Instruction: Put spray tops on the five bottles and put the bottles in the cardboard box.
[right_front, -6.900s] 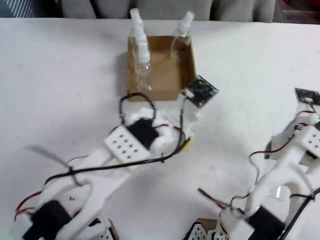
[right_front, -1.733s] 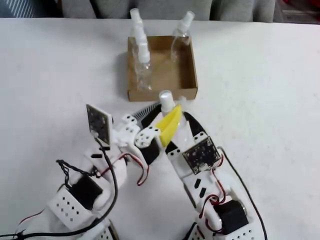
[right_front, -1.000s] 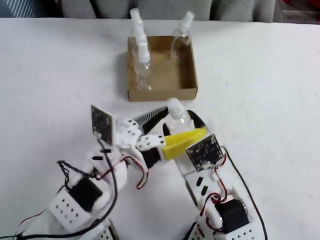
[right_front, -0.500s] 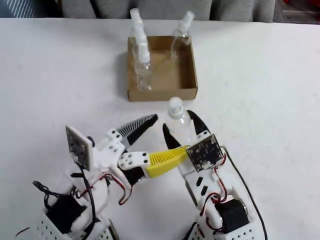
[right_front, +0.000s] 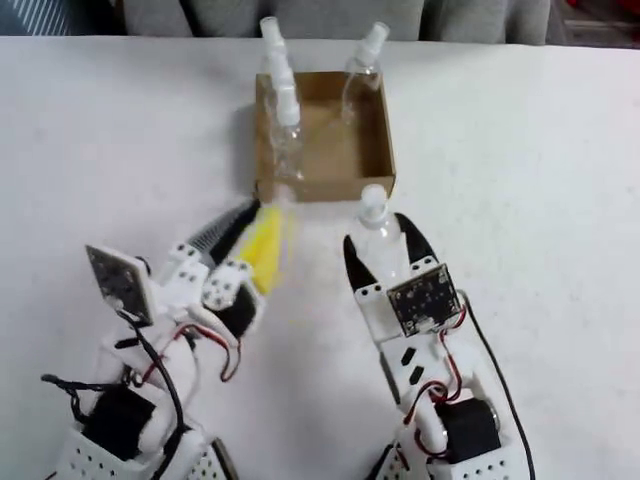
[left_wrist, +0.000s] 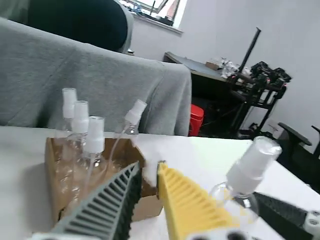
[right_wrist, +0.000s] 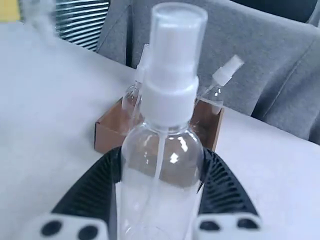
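Looking down from the high view: right pincer (right_front: 380, 238) clamps a capped bottle (right_front: 375, 225) upright, the box (right_front: 320, 188) just ahead of its tips; left pincer (right_front: 266, 212) sits alongside. Left wrist view: grey and yellow fingers (left_wrist: 187, 205) nearly together with a slim gap, holding nothing; four bottles (left_wrist: 82, 130) stand in the box beyond. Right wrist view: black fingers (right_wrist: 90, 192) press both flanks of the bottle.

The cardboard box (right_front: 386, 130) sits mid-bench (right_front: 520, 150) toward the far edge, with four bottles (right_front: 285, 120) standing in it. The fifth bottle (right_front: 375, 228) is upright just before the box's near wall, between the right pincer's (right_front: 379, 236) fingers. The left pincer (right_front: 260, 212) is to its left.
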